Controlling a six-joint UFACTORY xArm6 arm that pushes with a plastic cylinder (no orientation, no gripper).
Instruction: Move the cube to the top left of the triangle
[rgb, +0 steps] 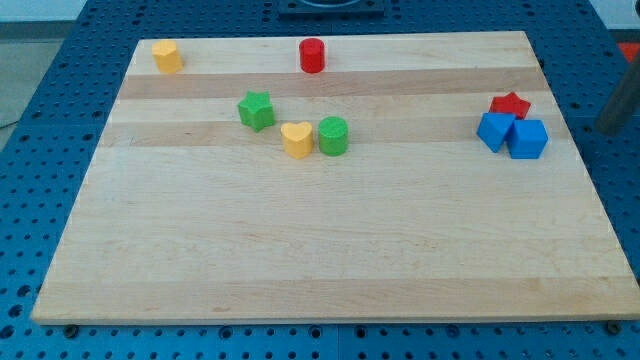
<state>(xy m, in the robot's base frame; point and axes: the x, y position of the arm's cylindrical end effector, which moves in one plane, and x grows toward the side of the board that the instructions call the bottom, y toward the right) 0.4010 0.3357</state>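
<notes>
The blue cube (528, 140) sits near the board's right edge. It touches the blue triangle (493, 131) on its left. A red star (510, 103) sits just above the two, touching or nearly touching them. A dark blurred rod enters at the view's right edge. My tip (604, 128) is off the board, to the right of the cube and a little above it, clear of all blocks.
A green star (256, 110), a yellow heart (296, 140) and a green cylinder (333, 135) cluster left of centre. A red cylinder (312, 55) and a yellow block (167, 56) sit near the top edge of the wooden board (320, 250).
</notes>
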